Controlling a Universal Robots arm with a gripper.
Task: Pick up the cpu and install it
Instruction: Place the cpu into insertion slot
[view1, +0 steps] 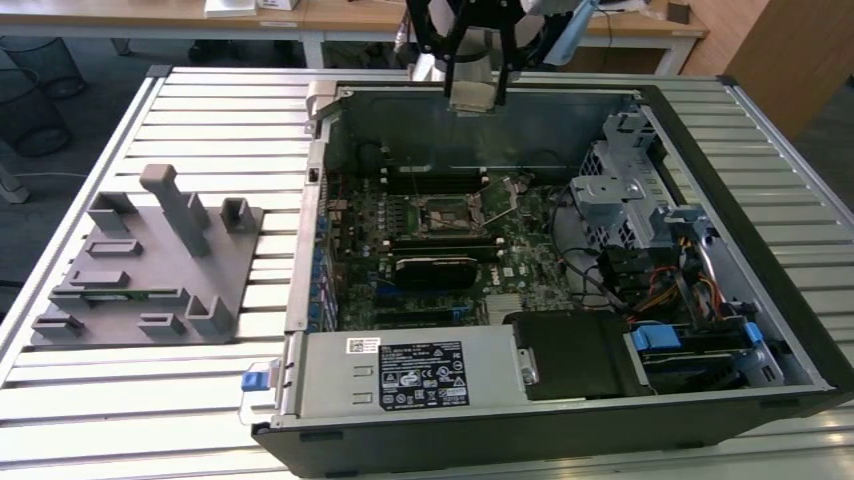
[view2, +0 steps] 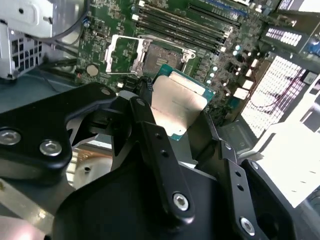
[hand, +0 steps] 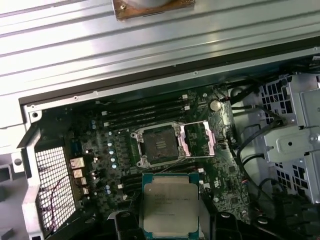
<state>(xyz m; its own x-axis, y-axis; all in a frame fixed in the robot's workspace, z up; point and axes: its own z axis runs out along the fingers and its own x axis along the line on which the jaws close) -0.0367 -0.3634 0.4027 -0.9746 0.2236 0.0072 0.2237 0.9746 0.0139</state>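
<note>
The pincer (view2: 177, 114) is closed on the cpu (view2: 175, 97), gripping it by two opposite edges. The cpu hangs metal top up above the open computer case (view1: 787, 330), towards the surface's (view1: 200, 110) far edge.

Step in hand, as judged: carrying to the socket (hand: 159, 146), whose frame stands open. Seating calls for centring the cpu over the socket, edges square, then a level descent.

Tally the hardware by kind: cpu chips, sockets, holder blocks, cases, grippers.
Silvery-grey flat square cpu chip: 1
Black square motherboard socket with open metal frame, empty: 1
Grey plastic holder block with upright posts: 1
Black open computer case: 1
Black robot gripper, holding that chip: 1
Total: 5
</note>
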